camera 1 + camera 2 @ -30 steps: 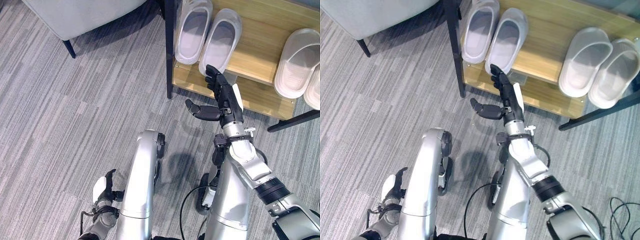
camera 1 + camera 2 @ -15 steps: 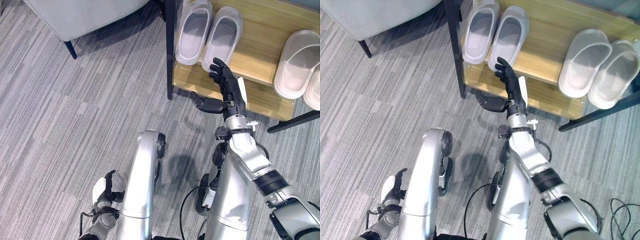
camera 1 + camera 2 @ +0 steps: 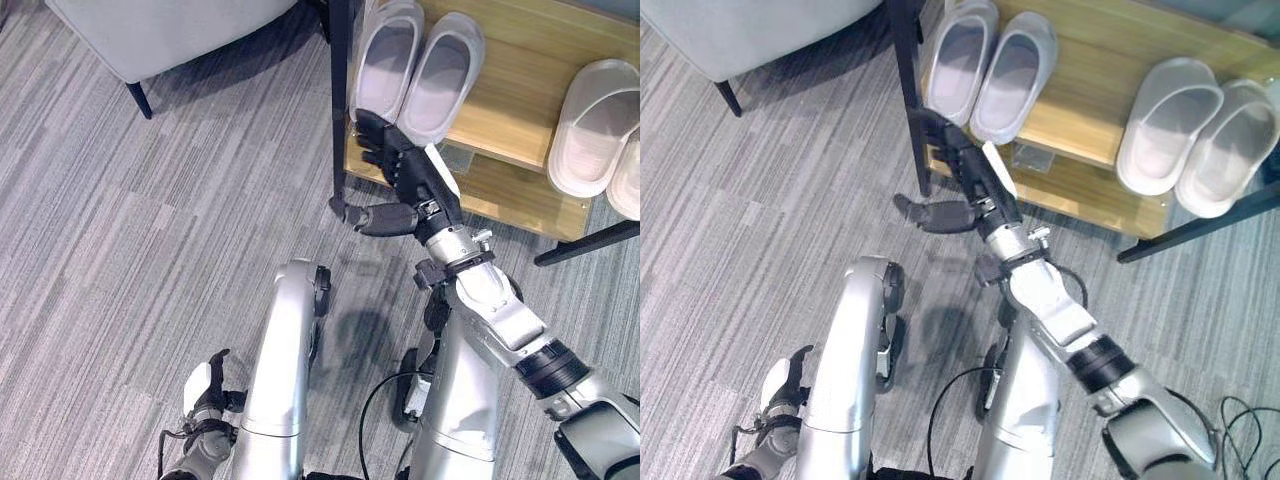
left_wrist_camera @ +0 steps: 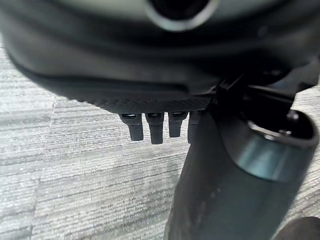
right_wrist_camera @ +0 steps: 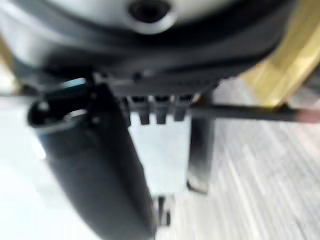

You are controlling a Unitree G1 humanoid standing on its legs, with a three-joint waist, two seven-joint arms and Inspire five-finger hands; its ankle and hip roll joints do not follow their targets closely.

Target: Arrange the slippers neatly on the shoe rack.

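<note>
Nearest the camera, the left hand is seen low at the robot's left side above the grey carpet; in its own wrist view its fingers hang straight and slightly apart, with nothing held between them.

Farther out, the right hand is stretched toward the wooden shoe rack. Its fingers are extended and spread, reaching up to the front edge of the rack just beside the heels of the nearer slippers, while the thumb is held out sideways over the carpet. Nothing is gripped by it; whether the fingertips touch the slipper above them cannot be told.

On a shelf of the rack, a pale lilac pair is placed side by side at the left end: the left slipper lies by the black upright post, and the right slipper lies touching or nearly touching it, with their heels at the shelf's front edge. Well apart, at the rack's right end, a white pair of slippers is set side by side, angled slightly.

Beyond the carpet, at the far left, a grey upholstered seat on dark legs is seen.
</note>
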